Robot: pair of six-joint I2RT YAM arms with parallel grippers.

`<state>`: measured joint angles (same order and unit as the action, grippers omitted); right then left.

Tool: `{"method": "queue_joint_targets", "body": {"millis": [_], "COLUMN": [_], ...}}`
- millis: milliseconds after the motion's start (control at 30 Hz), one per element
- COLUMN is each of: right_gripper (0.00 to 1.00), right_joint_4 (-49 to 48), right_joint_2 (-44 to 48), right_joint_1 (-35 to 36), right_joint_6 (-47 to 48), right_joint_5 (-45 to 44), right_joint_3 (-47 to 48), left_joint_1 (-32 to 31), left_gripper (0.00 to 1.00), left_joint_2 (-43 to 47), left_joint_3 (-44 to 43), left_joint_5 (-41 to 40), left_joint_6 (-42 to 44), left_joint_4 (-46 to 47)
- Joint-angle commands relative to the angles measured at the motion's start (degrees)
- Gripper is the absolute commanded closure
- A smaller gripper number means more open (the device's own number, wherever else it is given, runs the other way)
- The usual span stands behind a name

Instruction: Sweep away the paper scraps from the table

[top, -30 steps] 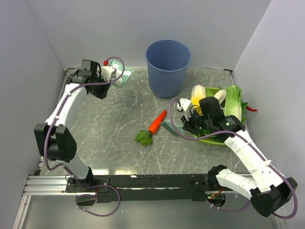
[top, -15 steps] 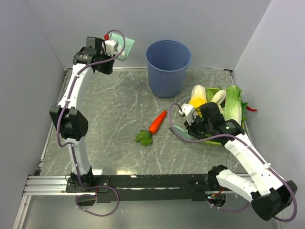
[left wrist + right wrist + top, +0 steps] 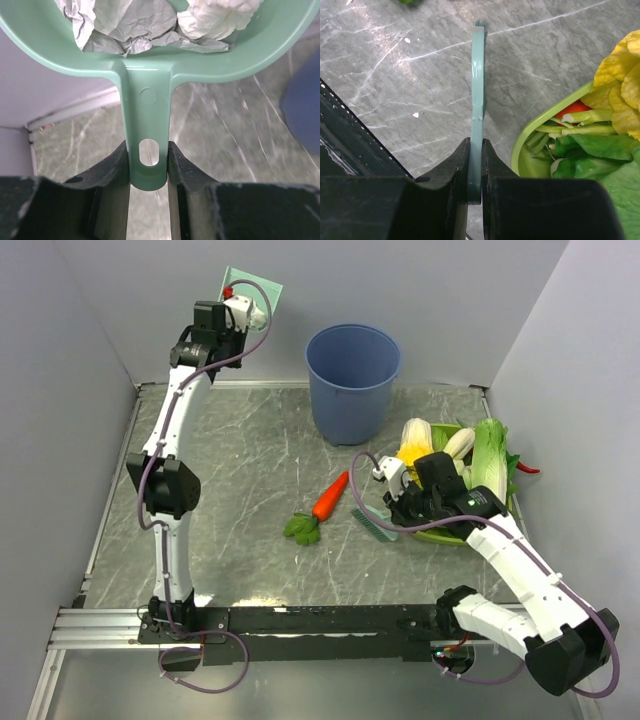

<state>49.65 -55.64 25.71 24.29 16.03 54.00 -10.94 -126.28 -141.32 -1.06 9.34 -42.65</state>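
Left hand (image 3: 148, 162): clamped on teal plastic dustpan (image 3: 150, 65) handle, long axis straight ahead.
Crumpled white-grey paper scraps (image 3: 145, 25): inside dustpan, raised above marble table (image 3: 225, 125).
Right hand (image 3: 475, 170): clenched on teal brush (image 3: 478, 75), pointing forward.

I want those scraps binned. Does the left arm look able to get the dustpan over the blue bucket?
Probably yes: the dustpan hangs raised beside the blue bucket, with nothing standing between them.

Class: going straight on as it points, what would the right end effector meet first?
Most likely the table: the right end effector, shut on the brush, points down at the marble. The carrot leaves seem to lie left of that line, though depth is unclear.
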Motion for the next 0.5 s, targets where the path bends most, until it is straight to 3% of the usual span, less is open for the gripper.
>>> {"method": "queue_joint_targets", "body": {"millis": [0, 133, 467], "right_gripper": [1.00, 1.00, 1.00], "right_joint_4": [-1.7, -1.8, -2.5], "right_joint_2": [-0.9, -1.7, -1.8], "right_joint_1": [-0.3, -0.3, -0.3], "right_joint_6": [-1.4, -1.4, -2.1], "right_joint_5": [1.1, 1.5, 2.0], "right_joint_3": [1.9, 2.3, 3.1], "left_joint_1": [-1.6, -5.0, -15.3], "left_gripper": [0.99, 0.99, 0.99], "left_joint_2": [-2.6, -4.3, -9.7], "left_joint_3": [-4.3, -5.4, -5.8], "left_joint_5": [-5.4, -9.6, -22.3], "left_joint_6": [1.9, 7.1, 34.7], "left_joint_4": [9.0, 16.0, 30.2]}}
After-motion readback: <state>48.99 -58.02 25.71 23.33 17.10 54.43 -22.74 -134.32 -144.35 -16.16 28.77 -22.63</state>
